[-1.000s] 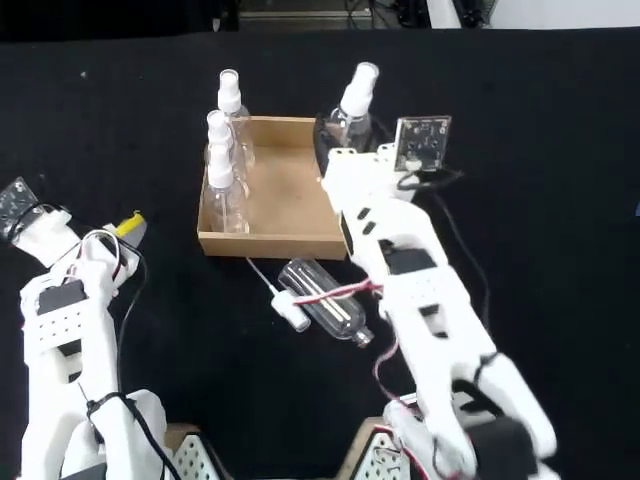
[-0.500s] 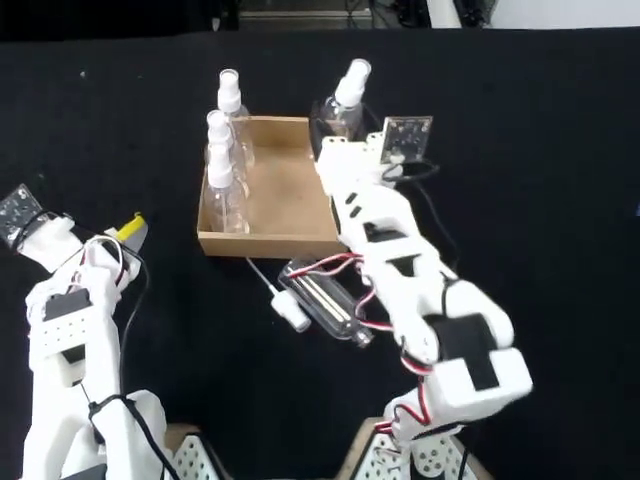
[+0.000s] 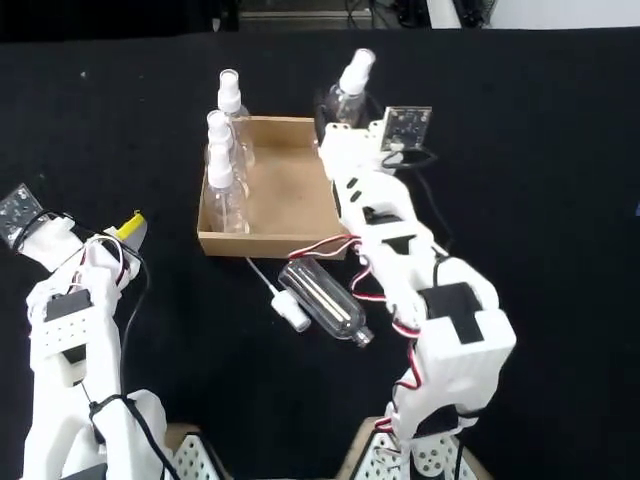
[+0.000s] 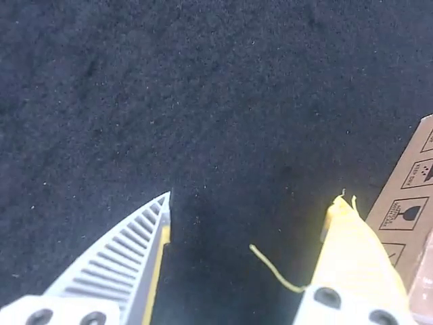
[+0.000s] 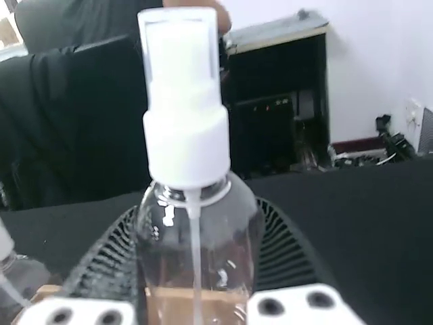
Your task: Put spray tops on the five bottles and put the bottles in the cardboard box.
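- Clear capped bottle [image 3: 349, 92] stands upright, clamped in the right gripper [image 3: 338, 124], at the far corner of the cardboard box [image 3: 270, 243]; its bare floor lies nearer the arms.
- Left gripper [image 4: 250, 203] hangs wide open off the opposite side.

A black desk [image 3: 560, 150] carries everything. Past its far edge, cables [image 3: 400, 12] lie at twelve o'clock and a white surface [image 3: 565, 12] at one o'clock. Behind stands a dark cabinet [image 5: 284, 115].
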{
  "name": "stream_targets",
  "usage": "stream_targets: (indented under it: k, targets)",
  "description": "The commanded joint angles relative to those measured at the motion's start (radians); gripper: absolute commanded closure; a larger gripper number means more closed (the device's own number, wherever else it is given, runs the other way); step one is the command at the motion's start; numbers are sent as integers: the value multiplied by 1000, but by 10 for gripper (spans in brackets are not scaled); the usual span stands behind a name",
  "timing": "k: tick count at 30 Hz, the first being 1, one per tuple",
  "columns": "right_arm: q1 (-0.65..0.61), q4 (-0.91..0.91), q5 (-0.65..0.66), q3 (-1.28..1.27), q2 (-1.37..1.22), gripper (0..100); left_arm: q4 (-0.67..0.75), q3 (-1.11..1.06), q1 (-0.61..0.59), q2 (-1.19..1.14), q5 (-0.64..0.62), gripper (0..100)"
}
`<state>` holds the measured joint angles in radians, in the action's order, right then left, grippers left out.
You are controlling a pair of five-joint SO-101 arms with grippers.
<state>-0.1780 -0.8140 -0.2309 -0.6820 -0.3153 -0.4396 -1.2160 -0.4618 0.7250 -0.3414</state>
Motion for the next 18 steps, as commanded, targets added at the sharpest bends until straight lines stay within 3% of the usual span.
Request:
stream_targets:
  k: [1,18]
  targets:
    - [18,-66,-5,64,-5,970,18,8,-7,11,-12,661]
    - [8,-87,-5,108,-180,967,18,8,-5,11,-12,661]
